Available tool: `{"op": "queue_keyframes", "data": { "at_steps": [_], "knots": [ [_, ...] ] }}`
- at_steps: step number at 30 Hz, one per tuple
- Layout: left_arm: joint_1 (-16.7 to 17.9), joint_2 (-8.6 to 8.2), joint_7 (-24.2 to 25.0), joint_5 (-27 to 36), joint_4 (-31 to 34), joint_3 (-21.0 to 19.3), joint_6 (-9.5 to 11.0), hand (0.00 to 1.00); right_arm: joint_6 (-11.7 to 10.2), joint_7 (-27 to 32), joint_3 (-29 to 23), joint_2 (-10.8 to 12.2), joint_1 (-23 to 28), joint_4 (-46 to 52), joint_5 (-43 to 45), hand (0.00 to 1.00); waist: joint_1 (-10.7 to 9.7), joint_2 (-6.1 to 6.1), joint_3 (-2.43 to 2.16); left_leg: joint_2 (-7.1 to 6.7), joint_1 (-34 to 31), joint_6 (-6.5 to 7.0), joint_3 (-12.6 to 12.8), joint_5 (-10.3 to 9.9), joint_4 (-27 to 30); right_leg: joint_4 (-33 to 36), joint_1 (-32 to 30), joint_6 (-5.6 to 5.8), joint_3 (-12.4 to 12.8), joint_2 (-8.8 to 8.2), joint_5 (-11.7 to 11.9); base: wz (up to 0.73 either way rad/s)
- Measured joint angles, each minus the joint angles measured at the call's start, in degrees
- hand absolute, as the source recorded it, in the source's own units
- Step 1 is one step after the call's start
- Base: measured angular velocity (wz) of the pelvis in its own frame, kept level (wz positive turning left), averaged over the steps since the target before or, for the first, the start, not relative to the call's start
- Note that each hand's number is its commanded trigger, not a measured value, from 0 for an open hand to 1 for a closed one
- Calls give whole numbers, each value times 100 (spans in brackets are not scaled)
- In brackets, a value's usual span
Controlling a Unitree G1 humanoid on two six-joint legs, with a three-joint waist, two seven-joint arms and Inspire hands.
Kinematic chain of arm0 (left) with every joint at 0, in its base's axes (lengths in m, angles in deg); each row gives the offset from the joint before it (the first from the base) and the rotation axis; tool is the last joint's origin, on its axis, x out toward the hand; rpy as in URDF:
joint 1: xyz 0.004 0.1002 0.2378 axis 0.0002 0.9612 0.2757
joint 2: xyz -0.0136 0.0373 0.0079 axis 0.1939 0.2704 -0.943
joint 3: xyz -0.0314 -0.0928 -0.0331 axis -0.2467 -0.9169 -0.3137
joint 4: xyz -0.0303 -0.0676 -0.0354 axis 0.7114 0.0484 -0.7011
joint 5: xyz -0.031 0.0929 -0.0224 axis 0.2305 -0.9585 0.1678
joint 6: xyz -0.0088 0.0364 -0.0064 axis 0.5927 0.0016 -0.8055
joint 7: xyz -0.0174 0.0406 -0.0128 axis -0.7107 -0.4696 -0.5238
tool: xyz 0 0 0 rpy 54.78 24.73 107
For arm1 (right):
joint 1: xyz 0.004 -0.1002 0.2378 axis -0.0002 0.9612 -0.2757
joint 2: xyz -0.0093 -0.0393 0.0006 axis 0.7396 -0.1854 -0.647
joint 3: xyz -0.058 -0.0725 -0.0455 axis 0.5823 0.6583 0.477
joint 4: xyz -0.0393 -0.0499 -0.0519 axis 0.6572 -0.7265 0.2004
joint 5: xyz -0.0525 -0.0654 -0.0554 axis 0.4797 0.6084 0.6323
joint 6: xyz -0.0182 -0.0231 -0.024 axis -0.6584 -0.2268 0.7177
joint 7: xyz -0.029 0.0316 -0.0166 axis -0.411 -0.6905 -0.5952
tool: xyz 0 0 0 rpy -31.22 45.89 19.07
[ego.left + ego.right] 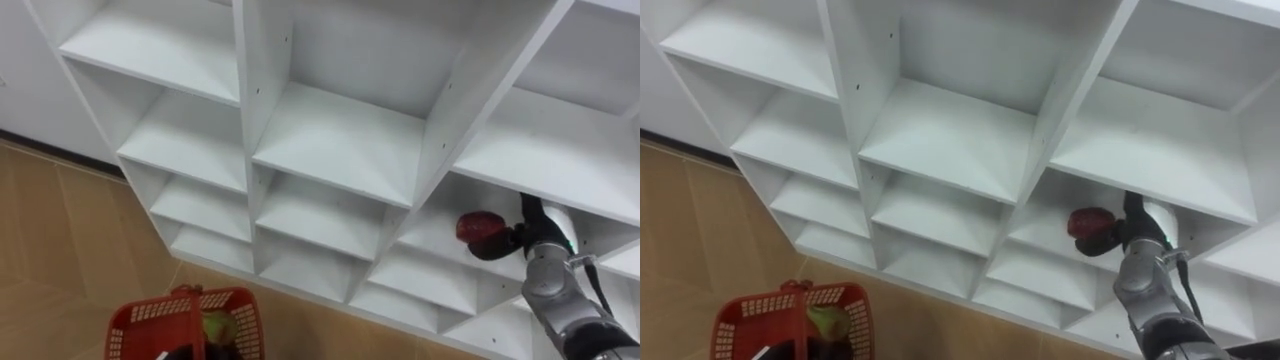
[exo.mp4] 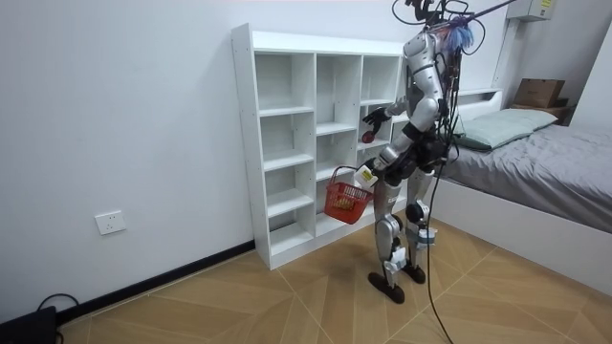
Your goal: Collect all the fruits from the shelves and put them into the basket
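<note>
A dark red fruit (image 1: 479, 228) is in a compartment of the right column of the white closet (image 1: 437, 120), just above its shelf board. My right hand (image 1: 507, 240) is shut on it from the right; the same fruit (image 1: 1090, 230) and hand (image 1: 1123, 236) appear in the right eye view. A red plastic basket (image 1: 140, 322) hangs at the lower left, with a green fruit (image 1: 218, 326) inside. In the room view my left hand (image 2: 366, 178) holds the basket (image 2: 346, 202) by its handle at hip height, while my right hand (image 2: 376, 117) reaches into the closet.
I stand close in front of the closet (image 2: 287, 143) on a wooden floor (image 1: 60, 240). The other compartments in sight hold nothing. A bed (image 2: 535, 162) stands behind me at the room view's right.
</note>
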Motion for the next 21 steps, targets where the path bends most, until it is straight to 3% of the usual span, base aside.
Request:
{"op": "queue_keyframes", "data": {
  "at_steps": [11,17,21],
  "knots": [
    [-292,-9,-99,41,-339,186,-3,100,3,20,-21,-8,-355,-7,217,0,-2,63,7,-34,-250,16,-7,50,27,108,-307,-4,14,-47,-10,0],
    [-521,-43,-208,13,-526,403,-40,100,3,22,-40,-14,-490,-85,214,0,36,209,34,-32,-455,18,-15,57,122,280,-544,-8,-4,-72,-7,1],
    [-647,-63,-241,39,-647,432,-39,100,3,14,-42,-24,-520,-167,208,0,84,219,42,-33,-584,20,-2,59,177,325,-678,-17,7,-87,-13,-1]
  ]
}}
